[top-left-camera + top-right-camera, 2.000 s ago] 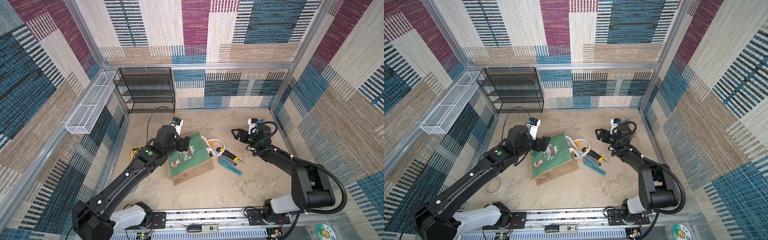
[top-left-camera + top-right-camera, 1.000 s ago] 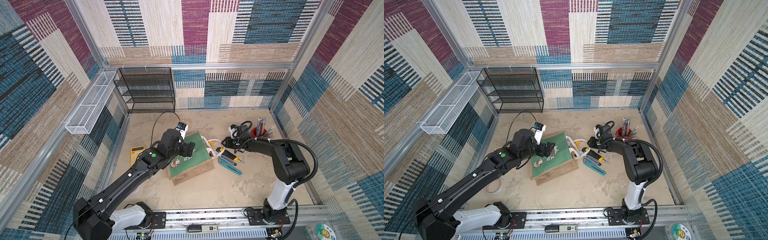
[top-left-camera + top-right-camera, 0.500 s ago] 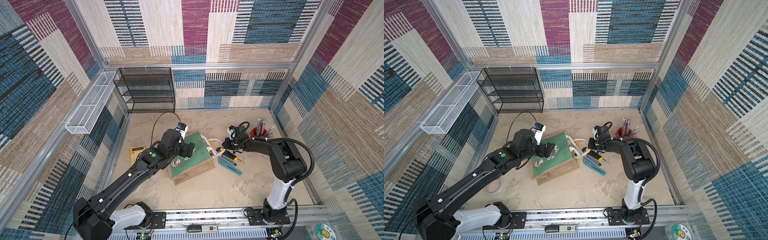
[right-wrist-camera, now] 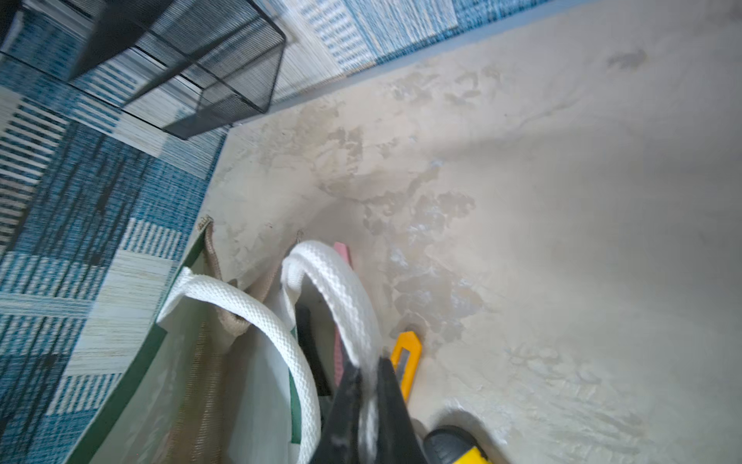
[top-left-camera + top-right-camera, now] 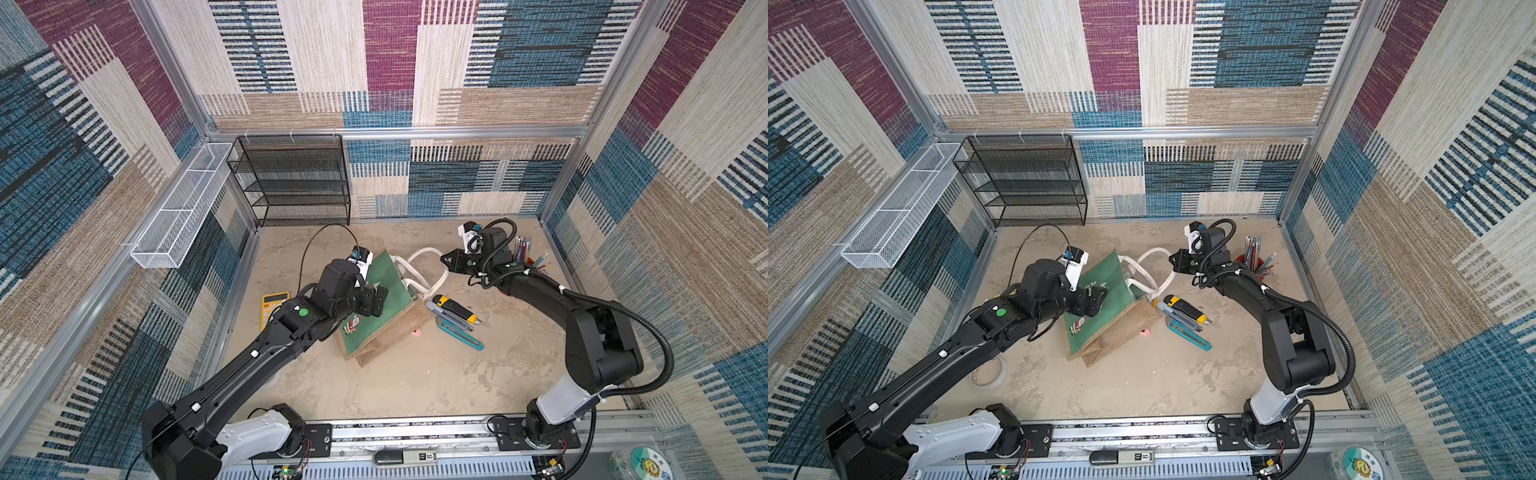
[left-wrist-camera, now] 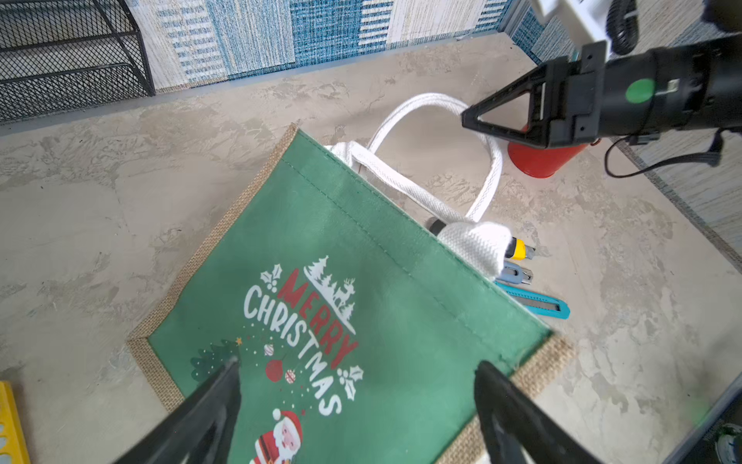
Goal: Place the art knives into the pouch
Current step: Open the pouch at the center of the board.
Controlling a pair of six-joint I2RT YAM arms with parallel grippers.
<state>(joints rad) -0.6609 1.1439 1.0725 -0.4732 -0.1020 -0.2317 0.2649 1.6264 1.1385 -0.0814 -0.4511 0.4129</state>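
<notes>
The pouch [image 5: 397, 301] lies on its side at frame centre, green face up. Three art knives [image 5: 453, 316] sit outside, just right of its mouth. The left tool [image 6: 357, 367] hovers released above the green face. Farther up, the right tool [image 4: 368, 365] pinches a rope handle [image 4: 341, 289]. This looks like the mouth-opening step; next, lift it wide.

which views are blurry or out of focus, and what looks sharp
Right wrist view: mesh rack blurred, right claw soft up close, rope handle crisp. Left wrist view: left claw out of focus, pouch print sharp. Both top views: sharp and evenly lit, no glare.
</notes>
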